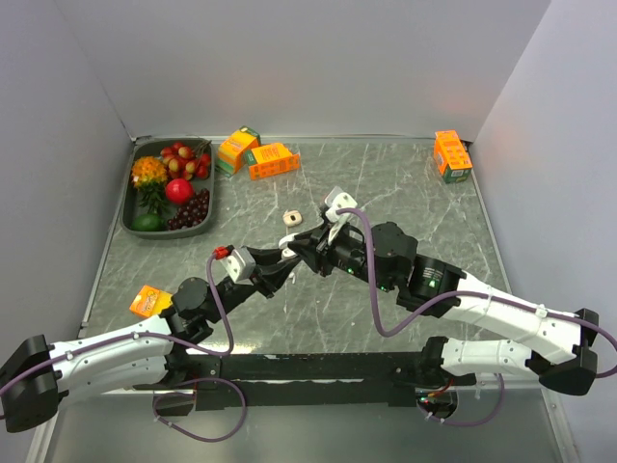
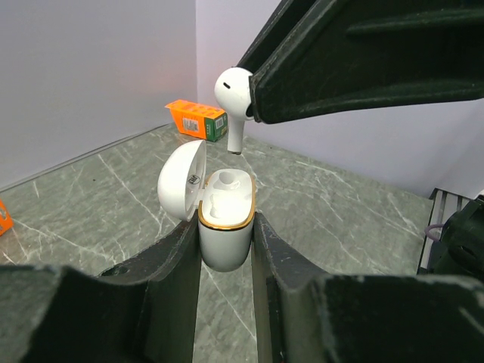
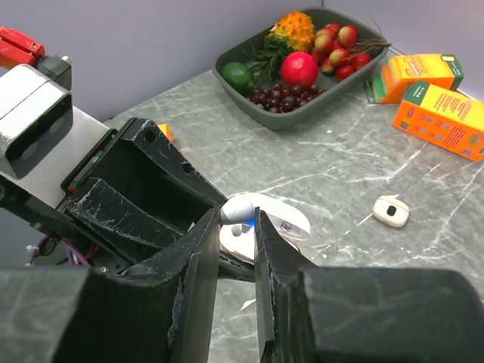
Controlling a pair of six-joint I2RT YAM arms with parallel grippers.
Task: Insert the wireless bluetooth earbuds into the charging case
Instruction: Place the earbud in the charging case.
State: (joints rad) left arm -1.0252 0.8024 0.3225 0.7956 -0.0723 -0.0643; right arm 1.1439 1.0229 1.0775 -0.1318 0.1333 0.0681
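My left gripper (image 2: 225,225) is shut on the white charging case (image 2: 224,246), held upright above the table. The case has a gold rim and its lid (image 2: 181,181) stands open to the left. My right gripper (image 3: 237,219) is shut on a white earbud (image 3: 243,209), which shows a small blue light. In the left wrist view that earbud (image 2: 234,94) hangs stem down just above the open case, not touching it. In the top view the two grippers meet at the table's middle, the left (image 1: 287,262) and the right (image 1: 308,247); the earbud is too small to see there.
A small cream-white object (image 3: 391,211) lies on the table beyond the grippers, also in the top view (image 1: 292,218). A dark fruit tray (image 1: 135,207) stands at the far left. Orange boxes sit at the back (image 1: 273,160) and far right (image 1: 451,154). An orange packet (image 1: 149,301) lies near left.
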